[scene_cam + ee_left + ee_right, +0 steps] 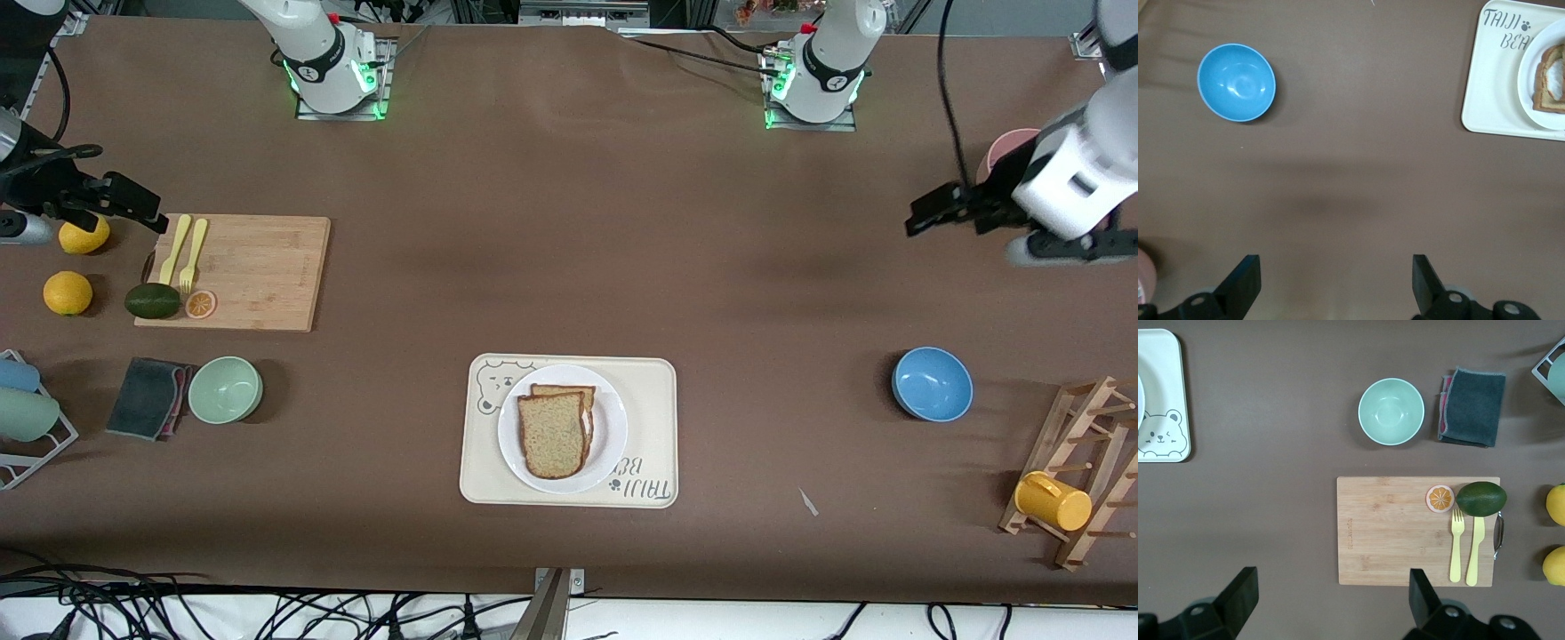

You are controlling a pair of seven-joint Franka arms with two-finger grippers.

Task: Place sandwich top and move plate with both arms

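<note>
Both pincers, left pincer (pixel 925 216) and right pincer (pixel 133 206), hover apart and empty over the bench ends, the left one moving and the right one still, and the sandwich top (pixel 552 434) already caps the plate (pixel 607 444).

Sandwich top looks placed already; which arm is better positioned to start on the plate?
Neither clearly. The plate sits mid-table on the tray; the left claw and right claw both hang open at opposite table ends. Both arms are needed anyway.

Brown desk (pixel 569 249) is carrying a cream tray (pixel 653 427) mid-front, a blue bowl (pixel 932 383) and wooden rack (pixel 1080 471) toward the left arm's end, and a cutting board (pixel 258 267), green bowl (pixel 225 389), grey cloth (pixel 147 397) and two lemons (pixel 68 292) toward the right arm's end.
</note>
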